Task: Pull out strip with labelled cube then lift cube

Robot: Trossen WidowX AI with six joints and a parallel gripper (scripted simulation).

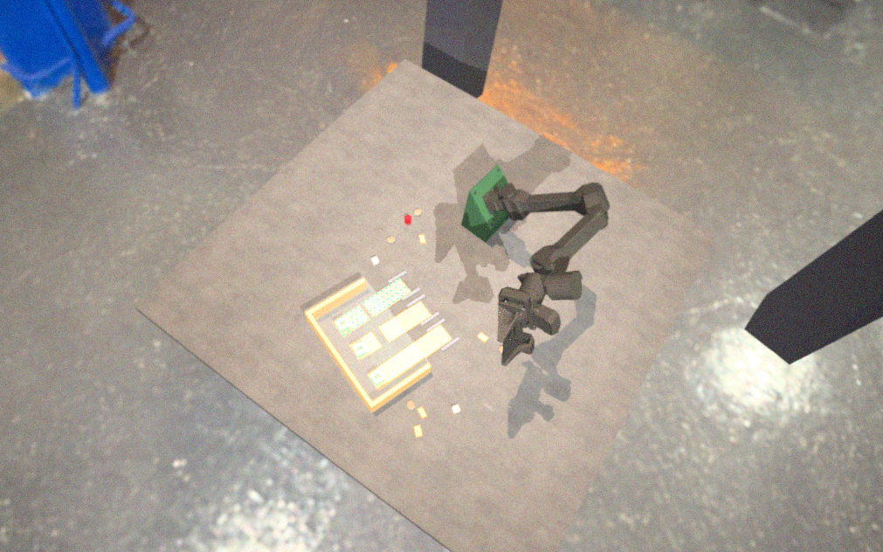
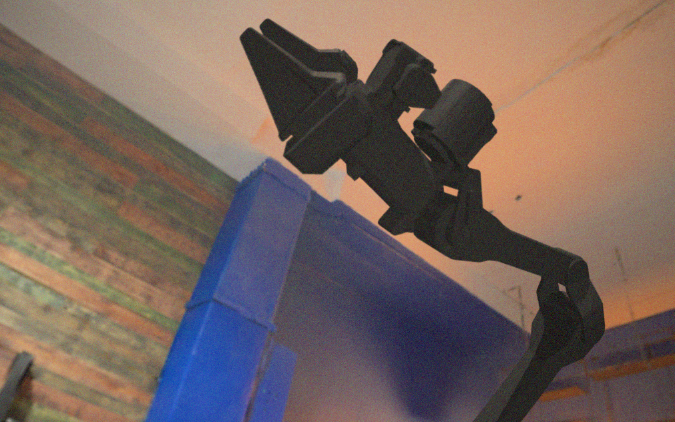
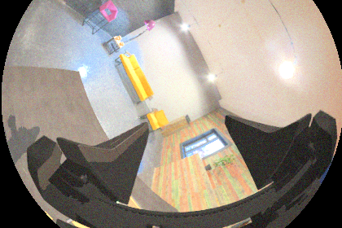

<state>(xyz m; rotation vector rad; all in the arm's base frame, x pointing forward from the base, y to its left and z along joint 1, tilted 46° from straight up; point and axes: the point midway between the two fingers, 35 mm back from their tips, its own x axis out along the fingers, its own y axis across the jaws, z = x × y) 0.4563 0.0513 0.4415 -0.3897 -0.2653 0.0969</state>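
Near the table's [image 1: 279, 226] lower-left edge, the unbroken strip [image 1: 411, 355] lies in the tray [image 1: 336, 350], apparently with the cube [image 1: 377, 376] on it. The gripper [image 1: 502, 350] [image 2: 256, 27] [image 3: 187, 123] is open and empty.

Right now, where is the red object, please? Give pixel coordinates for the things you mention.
In the top view, the small red object [image 1: 407, 219] lies left of the green base [image 1: 482, 216], close beside a round tan piece [image 1: 417, 212].

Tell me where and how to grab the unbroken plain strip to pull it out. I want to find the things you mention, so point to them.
Grip the bare end of the unbroken plain strip [image 1: 419, 350], the one away from the small cube at its tray end. Come down from above with the open gripper [image 1: 505, 349], I'd say: the strip lies flat, and that end sticks out past the tray's [image 1: 337, 357] open side. Slim bars flank it, so fingers may need care.
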